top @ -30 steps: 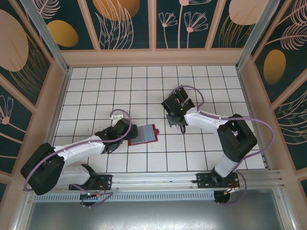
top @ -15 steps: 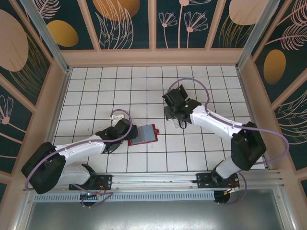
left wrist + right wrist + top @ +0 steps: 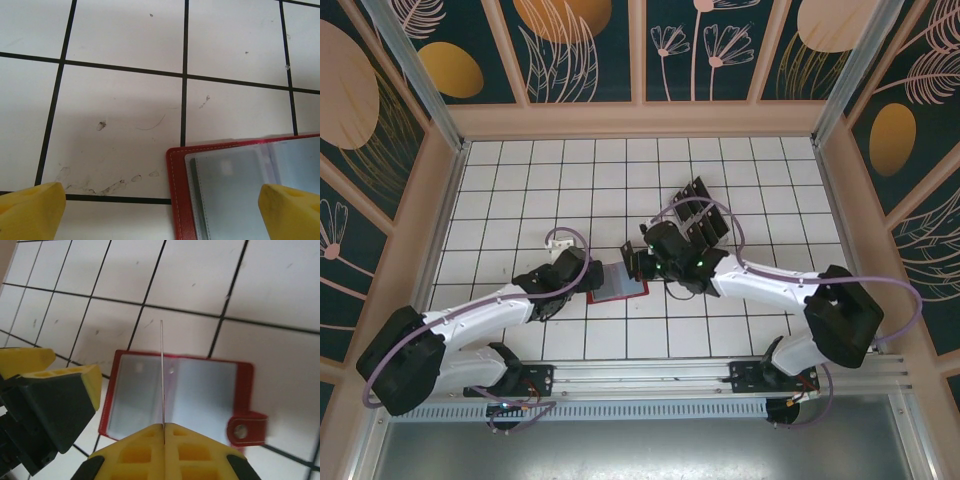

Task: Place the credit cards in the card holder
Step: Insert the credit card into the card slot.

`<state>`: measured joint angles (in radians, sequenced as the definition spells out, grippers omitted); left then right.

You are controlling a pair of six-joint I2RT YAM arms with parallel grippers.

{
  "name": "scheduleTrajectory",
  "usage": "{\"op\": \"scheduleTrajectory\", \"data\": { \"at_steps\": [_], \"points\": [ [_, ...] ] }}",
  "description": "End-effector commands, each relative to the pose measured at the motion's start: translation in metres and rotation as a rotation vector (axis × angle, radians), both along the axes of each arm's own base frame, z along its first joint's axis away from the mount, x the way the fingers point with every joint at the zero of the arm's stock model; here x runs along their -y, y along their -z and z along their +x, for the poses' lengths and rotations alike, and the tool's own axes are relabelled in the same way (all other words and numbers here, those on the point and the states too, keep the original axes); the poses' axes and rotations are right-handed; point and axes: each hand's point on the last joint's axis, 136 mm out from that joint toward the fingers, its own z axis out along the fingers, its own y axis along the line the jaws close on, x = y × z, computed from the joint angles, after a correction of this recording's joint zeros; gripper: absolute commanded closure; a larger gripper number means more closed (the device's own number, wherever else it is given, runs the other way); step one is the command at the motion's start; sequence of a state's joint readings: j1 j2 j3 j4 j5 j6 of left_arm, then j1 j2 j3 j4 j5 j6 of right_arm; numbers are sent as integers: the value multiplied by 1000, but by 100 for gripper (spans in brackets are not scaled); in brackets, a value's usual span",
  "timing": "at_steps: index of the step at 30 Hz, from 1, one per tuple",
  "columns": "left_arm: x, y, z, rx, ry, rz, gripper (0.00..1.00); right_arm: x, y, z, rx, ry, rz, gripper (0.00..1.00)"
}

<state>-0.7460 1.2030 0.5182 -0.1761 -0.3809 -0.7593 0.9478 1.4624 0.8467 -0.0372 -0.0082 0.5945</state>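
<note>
Left end effector (image 3: 160, 212): fingers spread wide and low over the table (image 3: 520, 200), holding nothing. One finger is outside the card holder's near-left corner, the other is over its lining.

Card holder (image 3: 620, 285): lies open and flat just ahead of the left end effector and directly beneath the right one. It has a red cover with pale stitching, grey and clear sleeves inside, and a tab clasp on the far flap. My guess is that it is light with a soft spine, so it would likely skid or flip shut if a card catches. The spread fingers look well placed to press the left flap down, with one over the slick sleeve rather than the red border.

Right end effector (image 3: 163, 437): fingers pressed together, pinching one card (image 3: 162, 375) by its short end. The card is seen edge-on as a thin line, pointing out from the fingertips over the holder's fold.

How the card should handle:
- It looks thin, stiff, light and smooth-faced, so it could swivel or slip in a two-point pinch.
- Holding it near one end leaves most of its length free to go into a sleeve.
- It needs a shallow angle into the sleeve mouth; pushing hard would probably bow it.

Other cards (image 3: 700, 210): dark, standing on edge in two rows beyond the right end effector, well apart from the holder.
</note>
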Motion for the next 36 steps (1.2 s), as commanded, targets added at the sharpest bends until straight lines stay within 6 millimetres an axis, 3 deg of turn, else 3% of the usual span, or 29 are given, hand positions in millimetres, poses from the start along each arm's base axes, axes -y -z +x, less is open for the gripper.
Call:
{"op": "scheduleTrajectory", "data": {
  "at_steps": [1, 6, 18, 28, 36],
  "points": [
    [-6, 5, -7, -37, 7, 25, 2, -25, -7, -2, -18, 4, 154, 100],
    [-4, 11, -10, -55, 24, 21, 2, -25, 13, -6, -42, 7, 138, 100],
    [5, 23, -11, -98, 58, 24, 1, 4, 60, -1, -54, 66, 40, 100],
    [-1, 35, -14, -116, 41, 54, 2, 8, 66, -7, -72, 71, 70, 100],
    [-9, 49, -18, -151, 23, 100, 1, 6, 56, -7, -68, 70, 124, 100]
  ]
}}
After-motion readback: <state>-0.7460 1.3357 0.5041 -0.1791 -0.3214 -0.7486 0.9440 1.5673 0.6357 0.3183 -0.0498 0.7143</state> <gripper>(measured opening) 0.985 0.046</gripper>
